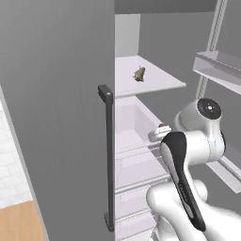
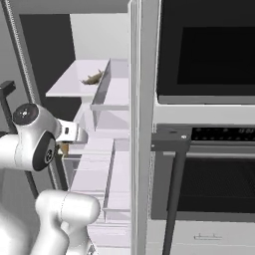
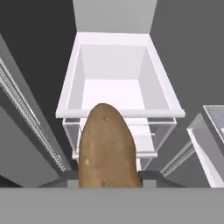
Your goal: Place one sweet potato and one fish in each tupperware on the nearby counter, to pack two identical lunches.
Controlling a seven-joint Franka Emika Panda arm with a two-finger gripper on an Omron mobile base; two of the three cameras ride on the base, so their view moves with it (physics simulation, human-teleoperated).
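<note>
In the hand view, a brown sweet potato [image 3: 107, 148] rises between my fingertips, and my gripper [image 3: 109, 180] is shut on it. It hangs in front of a white fridge drawer [image 3: 70, 87]. From the right base view, a bit of the sweet potato [image 2: 63, 148] shows under the gripper [image 2: 72, 135], inside the open fridge. A small brownish fish [image 1: 139, 74] lies on the upper white shelf [image 1: 164, 84], above and behind the gripper [image 1: 161, 131]; the right base view shows the same fish [image 2: 93, 78]. A corner of the light-brown floor [image 1: 19, 221] shows at lower left. The tupperware are out of view.
The grey fridge door [image 1: 56, 117] with its dark vertical handle [image 1: 108, 160] stands open on the left. Door racks [image 1: 221, 66] jut out on the right. A black built-in oven [image 2: 209, 99] with a dark handle [image 2: 174, 184] sits right of the fridge.
</note>
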